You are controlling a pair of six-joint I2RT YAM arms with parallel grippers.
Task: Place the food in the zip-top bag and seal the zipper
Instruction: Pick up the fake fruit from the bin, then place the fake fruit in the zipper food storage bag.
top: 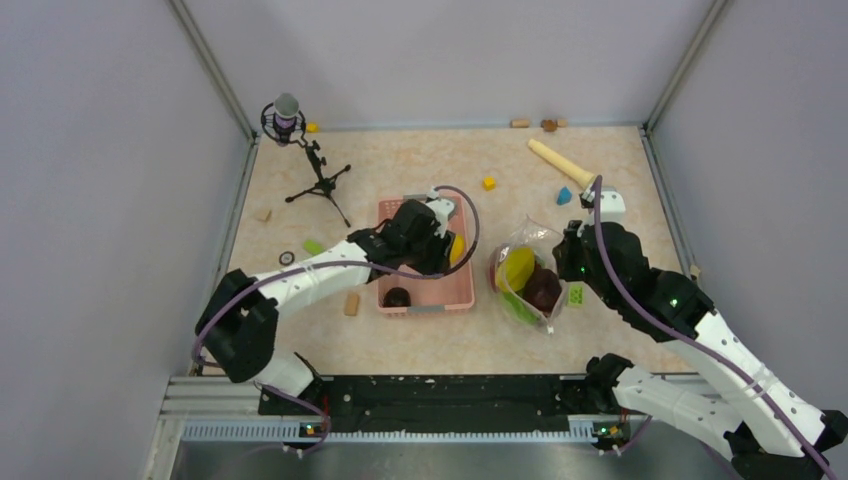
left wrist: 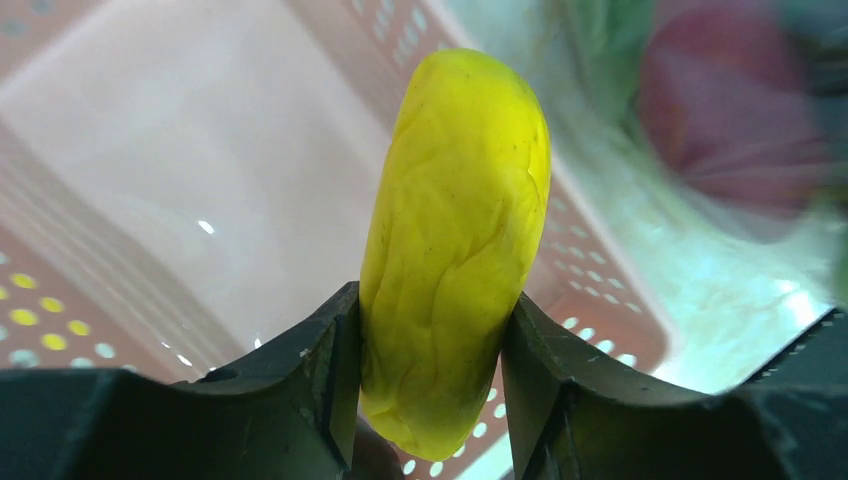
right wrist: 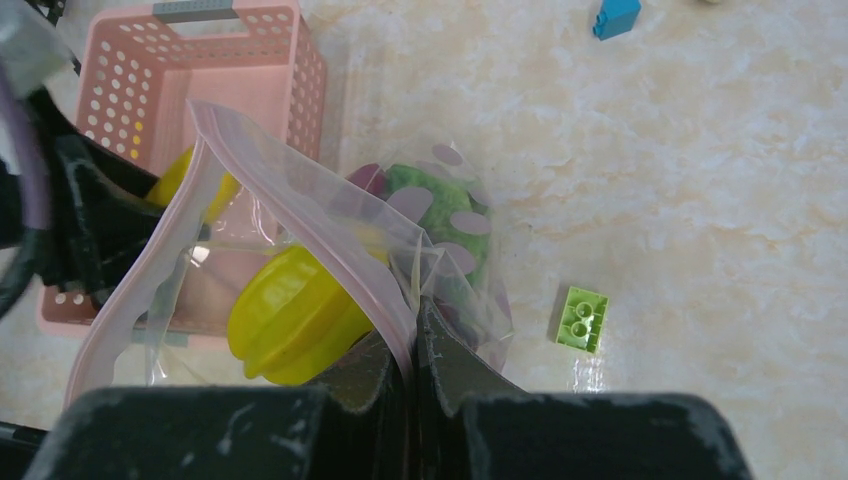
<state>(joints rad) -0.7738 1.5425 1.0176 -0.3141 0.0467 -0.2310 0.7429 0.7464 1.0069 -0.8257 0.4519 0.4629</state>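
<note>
Beige worktop [top: 420,330] | left fingers [left wrist: 335,340] clamped yellow fruit [left wrist: 455,250] low between them | right fingers [right wrist: 440,365] pinched shut on zipper [right wrist: 290,205] | we judged fruit light, squashy; gentle mid-body hold suited

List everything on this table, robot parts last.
basket: one, pink, table centre
yellow fruit: one, yellow, gripped above basket
dark piece: one, brown, basket's near corner
bag: one, clear, right of the basket
bagged food: four seen; yellow, green, two dark red; inside bag
rolling pin: one, beige, far right
microphone: one, black stand, far left
small blocks: several, mixed colours, scattered
left claw: one, black, shut on the yellow fruit
right claw: one, black, pinching the bag's pink edge
</note>
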